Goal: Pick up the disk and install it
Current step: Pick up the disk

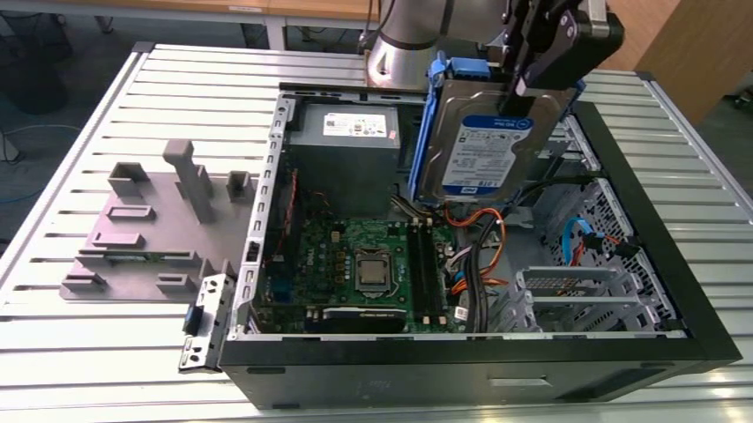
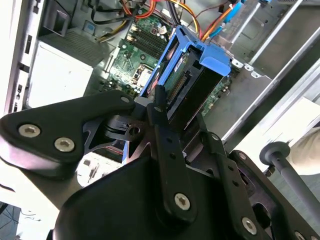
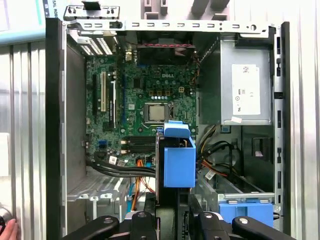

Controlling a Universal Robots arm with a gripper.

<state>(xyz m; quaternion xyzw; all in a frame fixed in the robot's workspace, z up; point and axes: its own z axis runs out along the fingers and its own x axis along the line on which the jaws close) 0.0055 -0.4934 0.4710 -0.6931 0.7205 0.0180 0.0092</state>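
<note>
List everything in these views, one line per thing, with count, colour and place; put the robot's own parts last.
silver-metal hard disk with blue plastic side rails: one, silver and blue, held upright over the open case
black metal computer case: one, black, lying open on the table
green motherboard: one, green, on the case floor
grey metal power supply box with white sticker: one, grey, inside the case, to the exterior view's left of the disk
orange cables: several, orange, below the disk
grey plastic fixture block: one, grey, on the table beside the case
slatted metal table: one, silver, under everything
black gripper: one, black, shut on the disk's upper edge
</note>
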